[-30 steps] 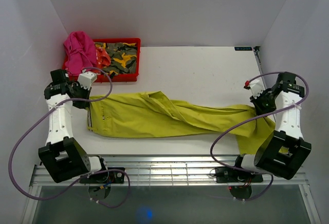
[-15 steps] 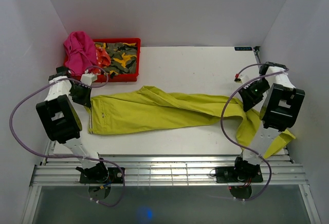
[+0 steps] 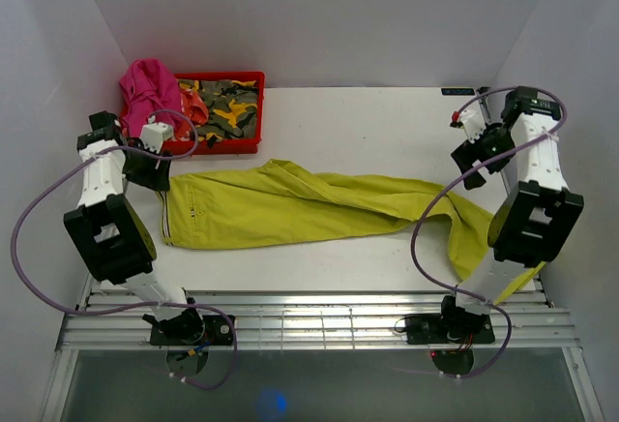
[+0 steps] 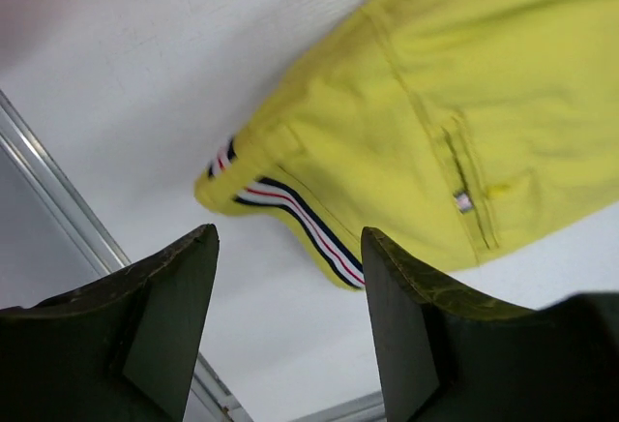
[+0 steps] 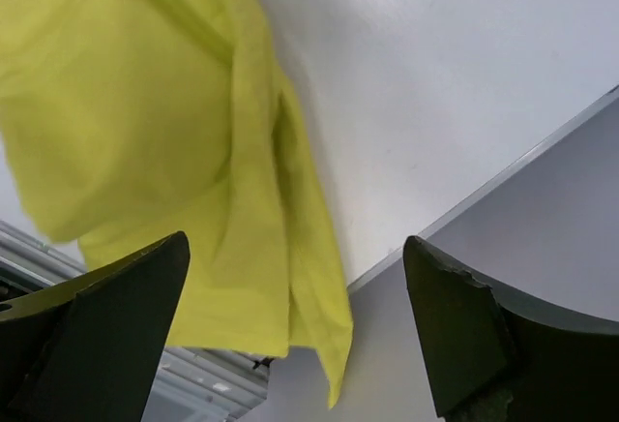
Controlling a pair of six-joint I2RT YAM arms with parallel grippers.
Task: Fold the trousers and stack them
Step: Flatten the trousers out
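The lime yellow-green trousers (image 3: pixel 290 211) lie spread across the table (image 3: pixel 368 132), with the waistband at the left and the legs running right. The leg ends droop over the front right edge (image 3: pixel 527 282). My left gripper (image 3: pixel 152 172) hovers open just behind the waistband corner. In the left wrist view, the left gripper (image 4: pixel 290 325) holds nothing, and the striped waistband trim (image 4: pixel 290 214) lies beyond its fingers. My right gripper (image 3: pixel 471 163) is open above the table, behind the legs. In the right wrist view, the right gripper (image 5: pixel 290 335) is empty over the hanging leg ends (image 5: pixel 193 151).
A red bin (image 3: pixel 253 81) at the back left holds camouflage cloth (image 3: pixel 227 107), and a pink garment (image 3: pixel 145 93) spills over its left side. A slatted metal rack (image 3: pixel 319 325) runs along the front edge. White walls close in on both sides.
Both grippers opened and let go of the trousers. The right arm swung back and up from the leg ends. The trousers settled flat, a little farther back on the table.
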